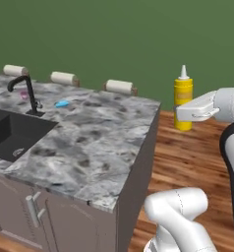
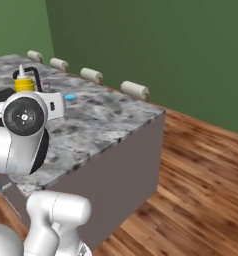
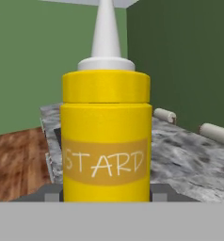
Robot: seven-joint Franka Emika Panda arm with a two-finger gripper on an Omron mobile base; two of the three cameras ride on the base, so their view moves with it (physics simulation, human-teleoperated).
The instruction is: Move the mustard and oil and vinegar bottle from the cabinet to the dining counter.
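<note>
The mustard [image 1: 183,93] is a yellow squeeze bottle with a white pointed nozzle. It hangs upright in the air, off the right end of the dining counter [image 1: 99,142], above the wooden floor. My gripper [image 1: 184,114] is shut on its lower body. In the hand view the mustard [image 3: 106,141] stands close between the two dark fingertips [image 3: 52,193], with the marbled dining counter [image 3: 189,160] behind it. From the right base view the mustard [image 2: 24,83] peeks over my arm, in front of the dining counter [image 2: 106,120]. The oil and vinegar bottle and the cabinet are out of view.
A black sink [image 1: 11,135] with a black faucet [image 1: 25,93] is set into the counter's left part. A small blue thing [image 1: 62,104] lies near it. White stools [image 1: 120,87] line the far edge. Wooden floor [image 1: 197,152] lies to the right.
</note>
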